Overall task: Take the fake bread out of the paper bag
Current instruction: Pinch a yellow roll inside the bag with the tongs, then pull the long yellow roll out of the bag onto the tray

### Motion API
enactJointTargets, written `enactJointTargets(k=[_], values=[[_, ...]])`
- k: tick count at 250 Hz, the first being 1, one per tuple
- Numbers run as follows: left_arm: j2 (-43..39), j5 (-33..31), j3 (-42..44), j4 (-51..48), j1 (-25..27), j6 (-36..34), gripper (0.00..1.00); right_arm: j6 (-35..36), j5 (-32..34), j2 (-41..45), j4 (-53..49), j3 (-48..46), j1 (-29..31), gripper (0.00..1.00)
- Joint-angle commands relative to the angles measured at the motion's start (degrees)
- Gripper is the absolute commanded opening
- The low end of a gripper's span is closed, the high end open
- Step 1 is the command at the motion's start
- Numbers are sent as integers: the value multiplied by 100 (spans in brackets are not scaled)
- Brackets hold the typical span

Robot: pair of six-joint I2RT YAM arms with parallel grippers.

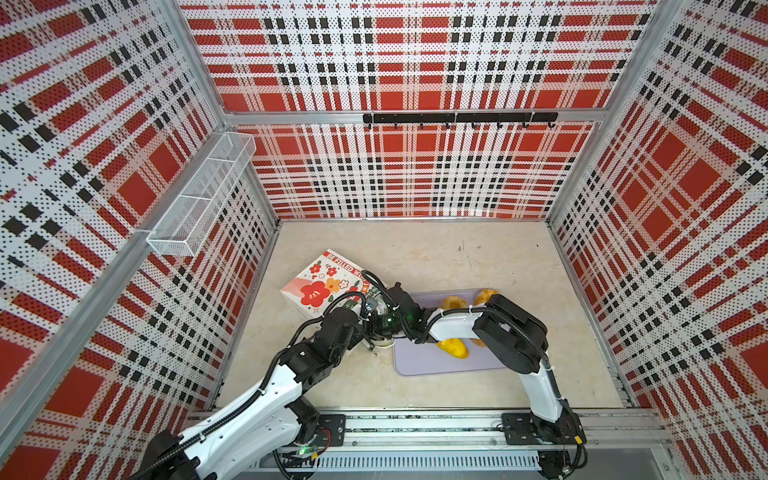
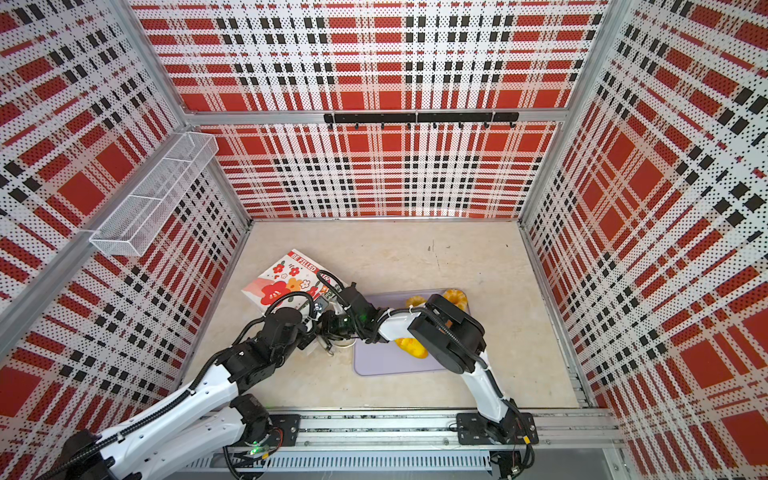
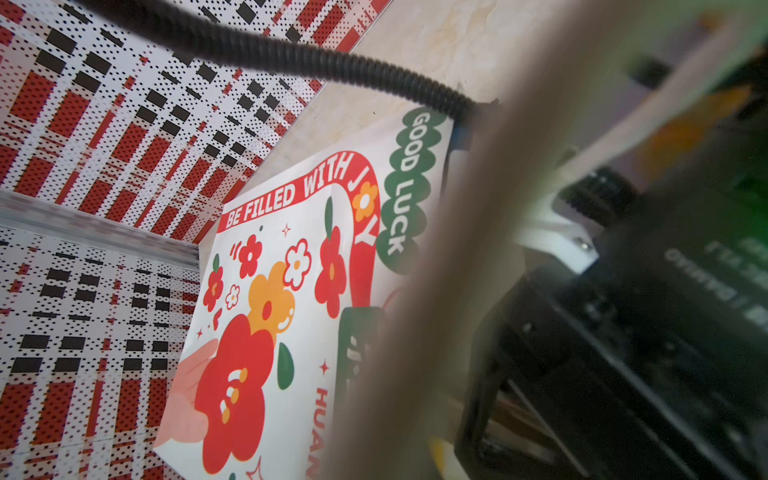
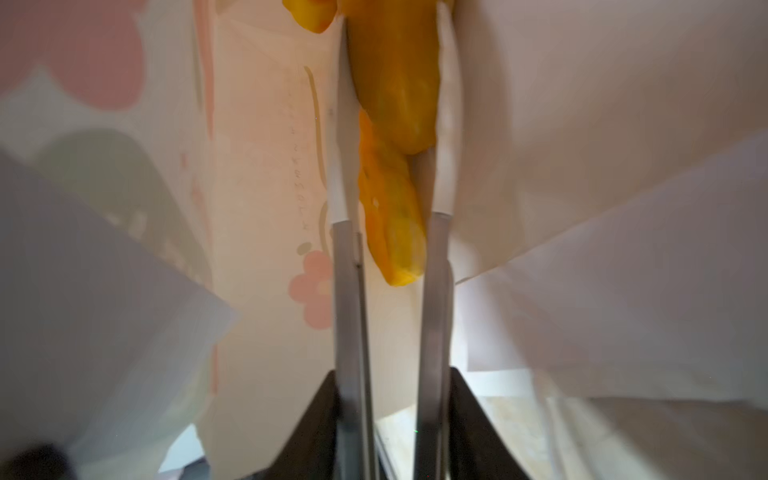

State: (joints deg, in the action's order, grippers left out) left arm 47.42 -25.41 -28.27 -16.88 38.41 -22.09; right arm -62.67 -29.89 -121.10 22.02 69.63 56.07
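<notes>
The right gripper is deep in the paper bag, jaws narrowed onto a glossy golden-brown long loaf; one yellower loaf lies against it. The left gripper, closed, sits at the mouth of the bag, which lies on its side. Two ring buns and one yellow loaf rest on the lavender tray, which the right arm crosses low.
</notes>
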Motion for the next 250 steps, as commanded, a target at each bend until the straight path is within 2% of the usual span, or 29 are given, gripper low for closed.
enactJointTargets(k=[1, 27, 66, 114, 119, 124, 181, 250], values=[[18, 125, -46, 129, -18, 161, 0, 67, -40, 404, 337, -141, 67, 28], [22, 63, -50, 112, -55, 254, 0, 266, 74, 1035, 80, -783, 77, 21], [125, 36, -129, 114, -220, 413, 0, 457, 286, 1945, -227, -1772, 95, 17], [126, 73, -190, 91, -316, 510, 0, 691, 573, 2744, -743, -2356, 204, 10], [113, 67, -192, 88, -321, 518, 0, 713, 609, 2829, -784, -2394, 210, 9], [103, 58, -189, 84, -317, 529, 0, 730, 622, 2894, -831, -2432, 211, 0], [101, -143, -318, -41, -461, 570, 0, 933, 785, 3620, -1466, -2625, 329, 0], [400, -108, -580, 18, -1108, 618, 0, 937, 897, 4723, -2285, -2868, 642, 0]])
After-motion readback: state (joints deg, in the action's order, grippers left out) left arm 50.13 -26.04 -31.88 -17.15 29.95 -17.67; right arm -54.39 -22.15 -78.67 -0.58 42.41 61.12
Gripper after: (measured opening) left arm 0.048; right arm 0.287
